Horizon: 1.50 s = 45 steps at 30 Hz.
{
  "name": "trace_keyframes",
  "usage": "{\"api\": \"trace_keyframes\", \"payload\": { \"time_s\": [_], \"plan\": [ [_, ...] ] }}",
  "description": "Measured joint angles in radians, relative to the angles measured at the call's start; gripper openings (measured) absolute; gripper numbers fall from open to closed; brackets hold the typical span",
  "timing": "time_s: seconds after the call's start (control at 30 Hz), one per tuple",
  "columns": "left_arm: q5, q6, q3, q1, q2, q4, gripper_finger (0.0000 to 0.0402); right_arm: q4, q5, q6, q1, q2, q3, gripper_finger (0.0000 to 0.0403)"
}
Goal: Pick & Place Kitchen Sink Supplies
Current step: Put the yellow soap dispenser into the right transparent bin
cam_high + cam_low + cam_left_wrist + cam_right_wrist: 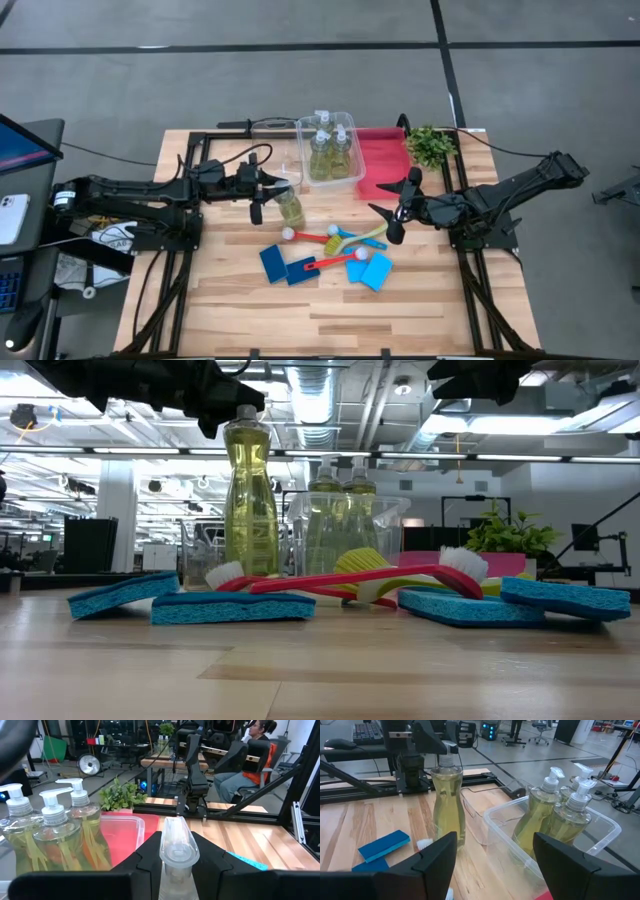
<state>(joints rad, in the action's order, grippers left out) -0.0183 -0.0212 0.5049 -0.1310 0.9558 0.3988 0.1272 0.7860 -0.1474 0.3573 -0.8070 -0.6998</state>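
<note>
A clear bottle of yellow-green liquid [290, 207] stands upright left of the clear bin [352, 178], with my left gripper [268, 196] shut on its top. Whether its base touches the table I cannot tell. Three more pump bottles [560, 810] stand inside the bin. Blue sponges [272, 262] and red and yellow brushes [335, 240] lie on the wooden table in the middle. My right gripper [398, 207] hovers open to the right of the brushes, nothing between its fingers [435, 857]. My left gripper pinches the bottle's neck just below the clear cap [176, 851] between its two fingers [150, 857]. The fingers come level from the table's left side, one on each side of the neck. The bottle hangs upright below them.
A red tray [385, 160] lies right of the bin, with a small green plant [432, 145] at the far right. A smaller clear container [475, 820] stands between the held bottle and the bin. A person sits beyond the table [250, 755]. Bare wood lies toward the near edge.
</note>
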Motion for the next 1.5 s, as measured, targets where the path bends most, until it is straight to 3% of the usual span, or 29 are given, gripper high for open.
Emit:
{"api": "trace_keyframes", "payload": {
  "time_s": [1.27, 1.5],
  "plan": [
    [-0.001, 0.035, 0.003, 0.000, -0.001, 0.030, 0.0081, 0.000, -0.001, 0.000, 0.000, 0.000, 0.000, 0.0255],
    [0.000, 0.048, 0.003, 0.055, -0.001, 0.080, 0.0082, 0.000, 0.000, 0.000, 0.000, 0.000, 0.000, 0.0255]
  ]
}}
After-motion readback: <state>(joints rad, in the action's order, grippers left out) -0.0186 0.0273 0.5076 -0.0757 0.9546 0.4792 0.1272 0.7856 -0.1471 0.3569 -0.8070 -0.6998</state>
